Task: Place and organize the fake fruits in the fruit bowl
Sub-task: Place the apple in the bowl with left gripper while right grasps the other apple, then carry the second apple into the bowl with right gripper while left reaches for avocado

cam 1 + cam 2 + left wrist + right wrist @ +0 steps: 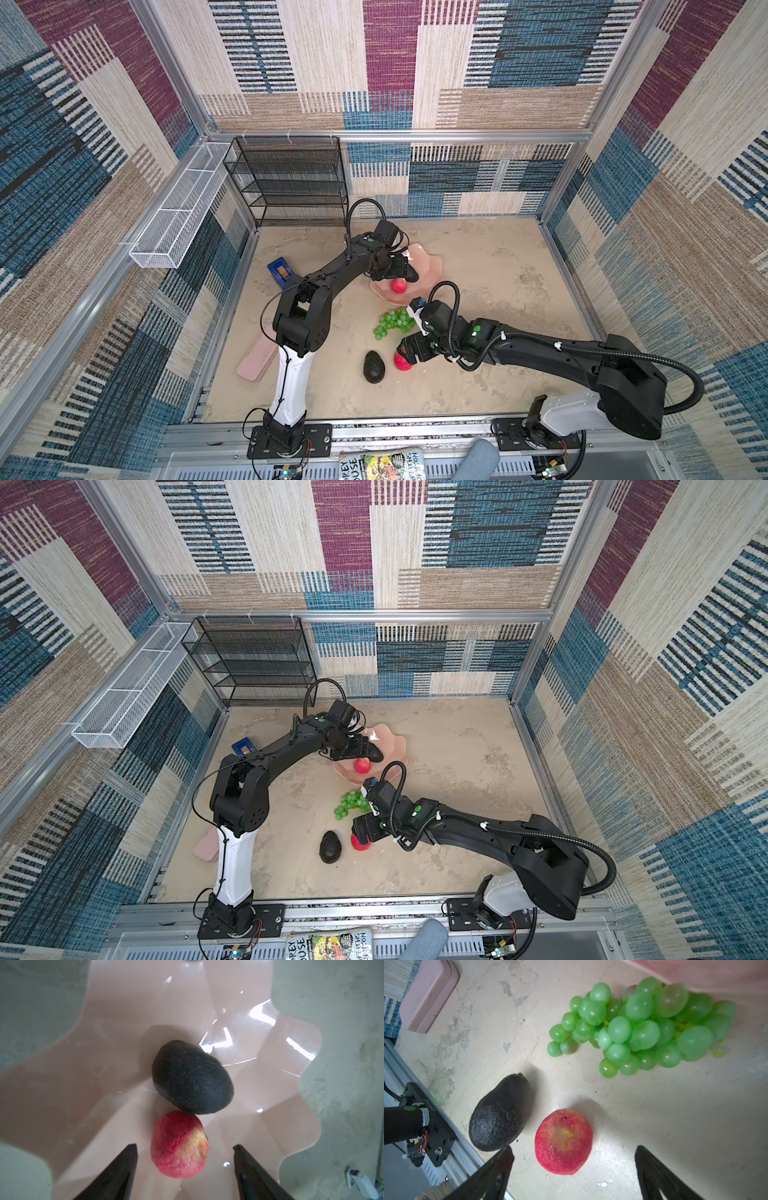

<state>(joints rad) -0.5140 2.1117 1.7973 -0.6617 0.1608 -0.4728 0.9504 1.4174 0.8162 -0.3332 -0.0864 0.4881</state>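
Red apple (563,1141) on surface (664,1115) sits between right pincer's (573,1147) parted tips; left pincer (184,1145) parted, empty, above bowl (72,1095).

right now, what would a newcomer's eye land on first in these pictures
The glossy pink fruit bowl toward the back of the table holds a dark avocado touching a red apple. Bright green grapes lie in front of it, near a second apple under the open right gripper.
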